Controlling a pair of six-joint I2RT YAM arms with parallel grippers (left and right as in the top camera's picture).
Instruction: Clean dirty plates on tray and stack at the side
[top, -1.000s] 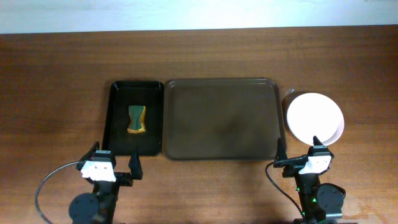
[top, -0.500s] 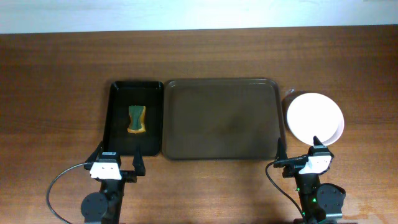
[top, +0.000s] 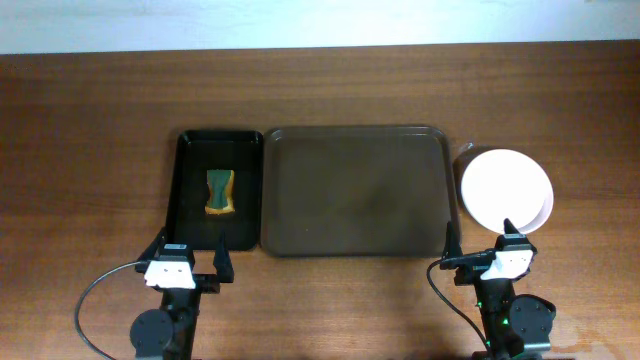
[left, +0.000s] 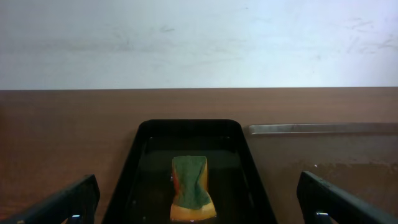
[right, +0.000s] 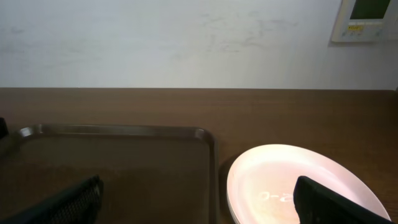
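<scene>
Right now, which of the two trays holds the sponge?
The smaller black tray, left of the larger brown tray; the green sponge lies in it.

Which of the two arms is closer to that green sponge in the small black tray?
Left. The left gripper sits just in front of the black tray holding the sponge; the right gripper is far across, beyond the brown tray, by the stacked plates.

The plates (top: 505, 186) look glossy, the tray (top: 355, 190) matt, the table (top: 100, 150) wood-grained.
</scene>
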